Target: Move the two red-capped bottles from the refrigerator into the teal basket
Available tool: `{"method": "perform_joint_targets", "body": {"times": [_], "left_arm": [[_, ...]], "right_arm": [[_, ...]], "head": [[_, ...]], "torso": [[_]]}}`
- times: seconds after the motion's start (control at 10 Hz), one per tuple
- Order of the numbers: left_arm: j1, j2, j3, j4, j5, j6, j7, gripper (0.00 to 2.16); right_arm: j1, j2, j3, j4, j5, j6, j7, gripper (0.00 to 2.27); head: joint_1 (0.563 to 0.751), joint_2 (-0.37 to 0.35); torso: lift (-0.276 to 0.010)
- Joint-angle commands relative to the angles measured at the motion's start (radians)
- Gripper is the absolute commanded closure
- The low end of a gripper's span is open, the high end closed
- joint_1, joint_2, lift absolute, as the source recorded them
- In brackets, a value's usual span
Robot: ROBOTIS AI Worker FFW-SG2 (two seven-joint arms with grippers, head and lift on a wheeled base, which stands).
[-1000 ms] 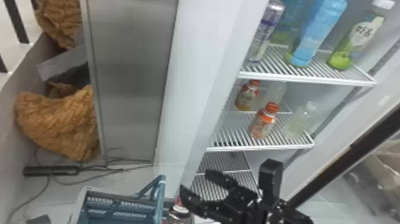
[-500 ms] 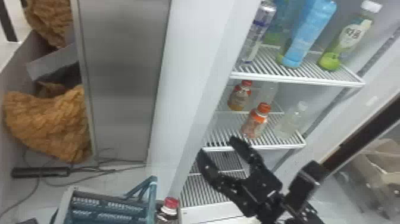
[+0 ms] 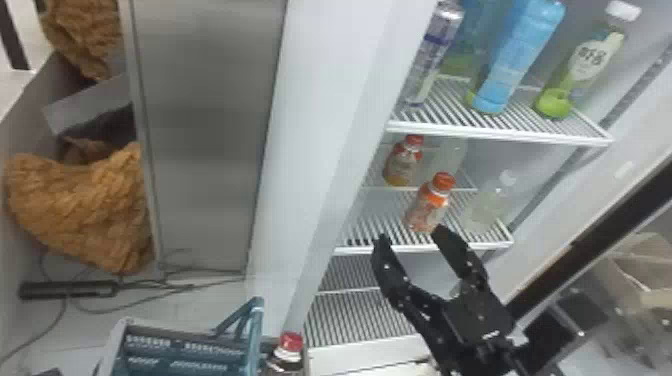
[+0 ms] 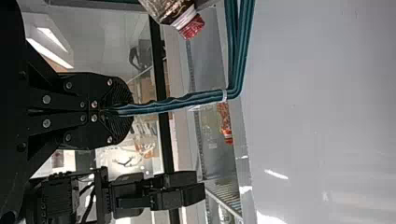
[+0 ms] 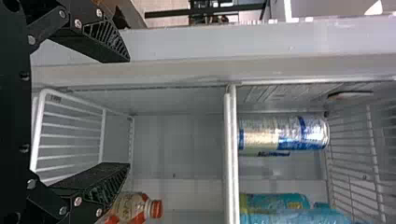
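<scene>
Front red-cap btl point(image 3: 428, 206) vert., cap up, R grip. point(image 3: 412, 236) wide, empty, L grip. point(image 4: 128, 111) tight on bskt handle point(image 4: 196, 98)

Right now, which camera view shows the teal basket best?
The head view: the teal basket shows its slotted wall and raised handle, though the bottom edge cuts it off. The left wrist view shows the handle close up, clamped in the left tool.
</scene>
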Motion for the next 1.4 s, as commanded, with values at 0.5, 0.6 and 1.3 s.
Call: {"method": "perform_joint_targets", "body": {"times": [0.5,0.6,1.3], "left_arm": [[0.007,-0.002,0.003,0.000,-0.001,-0.002,0.000,1.16],[0.007,-0.002,0.003,0.000,-0.001,-0.002,0.000,1.16],[0.005,-0.002,-0.001,0.000,0.001,-0.002,0.000,1.16]], "right_arm": [[-0.016,0.013,-0.018,0.102,-0.014,-0.049,0.009,0.24],[-0.021,0.013,-0.018,0.110,-0.016,-0.047,0.018,0.24],[-0.018,0.013,-0.018,0.100,-0.004,-0.047,0.018,0.25]], "head": [[0.695,-0.350],[0.695,-0.350],[0.695,-0.350]], "torso": [[-0.224],[-0.224],[-0.224]]}}
